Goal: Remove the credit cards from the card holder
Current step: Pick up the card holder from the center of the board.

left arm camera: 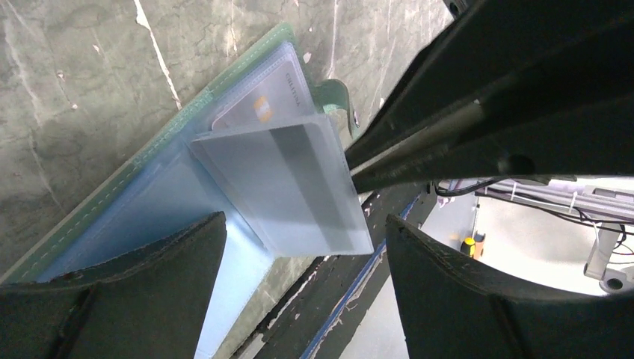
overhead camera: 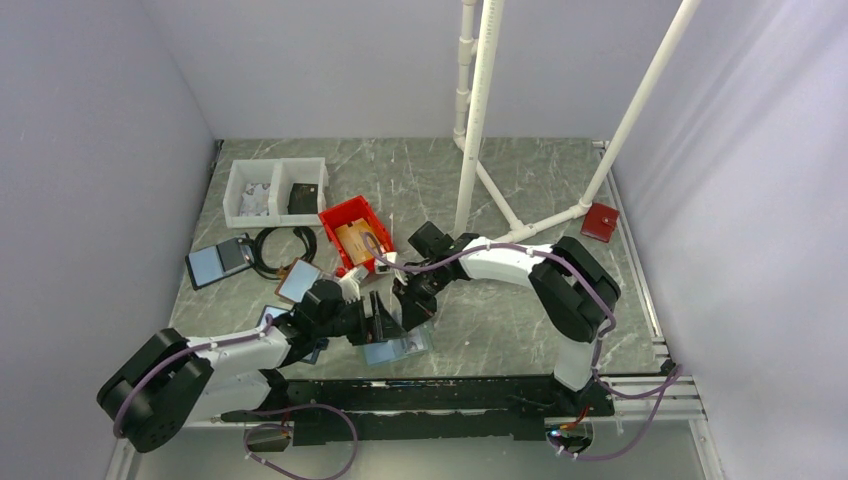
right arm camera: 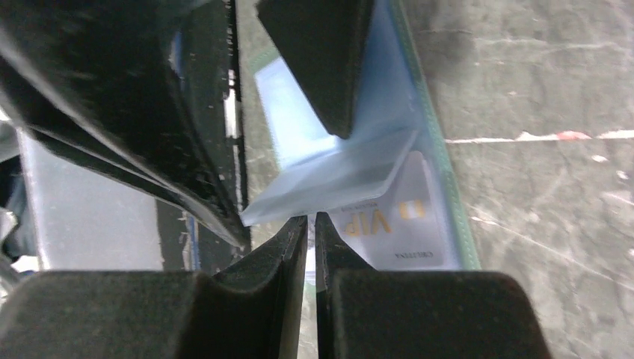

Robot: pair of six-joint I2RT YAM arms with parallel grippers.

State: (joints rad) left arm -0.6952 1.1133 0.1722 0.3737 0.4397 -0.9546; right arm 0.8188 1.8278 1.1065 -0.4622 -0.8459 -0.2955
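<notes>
left jaws gape empty, right jaws pinch card holder (left arm camera: pixel 164 202) by clear flap (left arm camera: pixel 299 187) (glossy plastic)

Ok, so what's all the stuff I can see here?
card holder: one, teal-edged, open at the front
credit cards: two, pale one in holder pocket, orange-tan one in red bin
red bin: one, red, middle
white bin: one, white, back left
folders: three, black-edged, navy-edged and brown-edged, left
cable: one, black, looped by folders
red square: one, red, right
pipes: several, white, back
left end effector: one, black, open over holder
right end effector: one, black, shut on holder's clear flap
</notes>
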